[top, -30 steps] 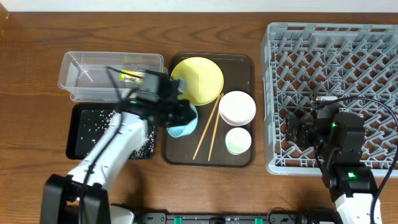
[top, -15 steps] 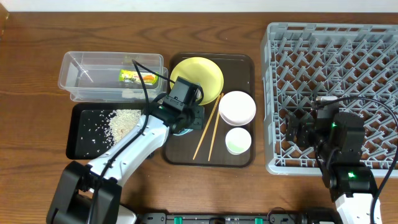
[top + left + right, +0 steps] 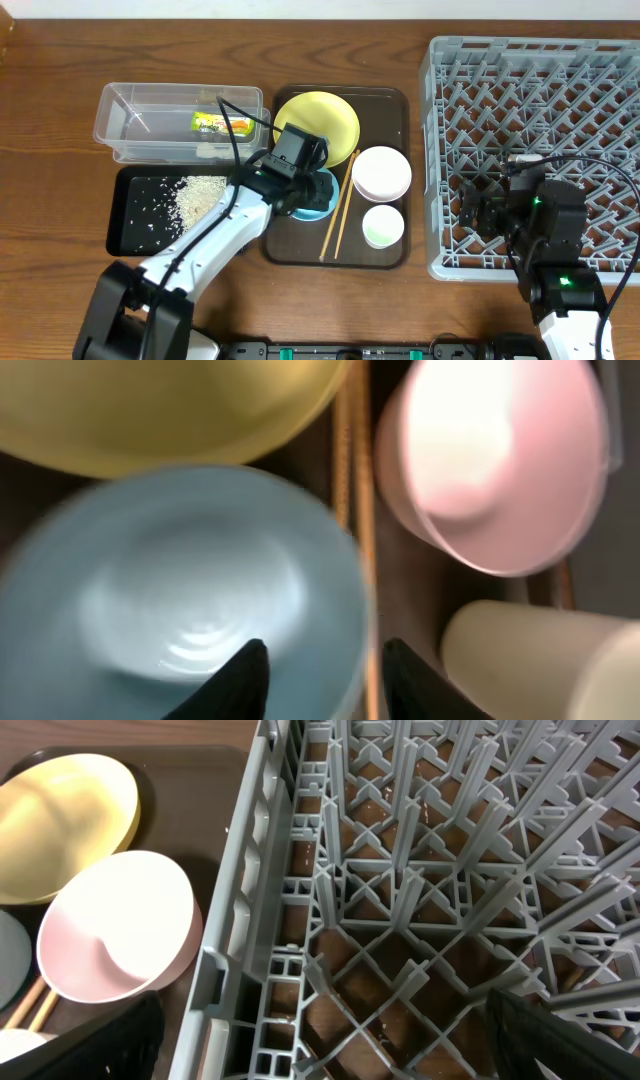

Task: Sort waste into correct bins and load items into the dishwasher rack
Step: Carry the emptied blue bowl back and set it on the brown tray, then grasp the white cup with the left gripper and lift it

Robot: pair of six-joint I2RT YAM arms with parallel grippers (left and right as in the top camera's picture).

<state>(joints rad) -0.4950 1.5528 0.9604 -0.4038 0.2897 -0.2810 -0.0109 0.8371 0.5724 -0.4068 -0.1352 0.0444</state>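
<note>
Overhead, the waste looks sorted: the wrapper (image 3: 220,123) lies in the clear tub (image 3: 130,120), and the rice (image 3: 200,195) sits heaped and scattered in the black tray (image 3: 125,235) just below it; whether stray grains lie elsewhere is too fine to tell. Loading has not begun, I judge. The rack (image 3: 540,90) on the right holds nothing that can be seen, and every dish is on the brown tray (image 3: 390,110): the plate (image 3: 325,120) at its far side, the blue bowl (image 3: 320,195) touching or just beside the plate's near edge, the pink bowl (image 3: 381,172) to the right, and the cup (image 3: 382,226) below that. The chopsticks (image 3: 340,210) lie slanted between the blue bowl and the pink bowl and cup. The left claw (image 3: 322,655) is at the blue bowl, its jaws apart and straddling the right rim, one finger inside and one outside. The gap looks wider than the rim, so the bowl seems not gripped, though the wrist view is blurred. The bowl appears empty. The right claw (image 3: 320,1020) hangs over the rack's left edge with its jaws wide apart and holds nothing. All five kinds of dishware are left to move across, and the blue bowl seems the first candidate.
</note>
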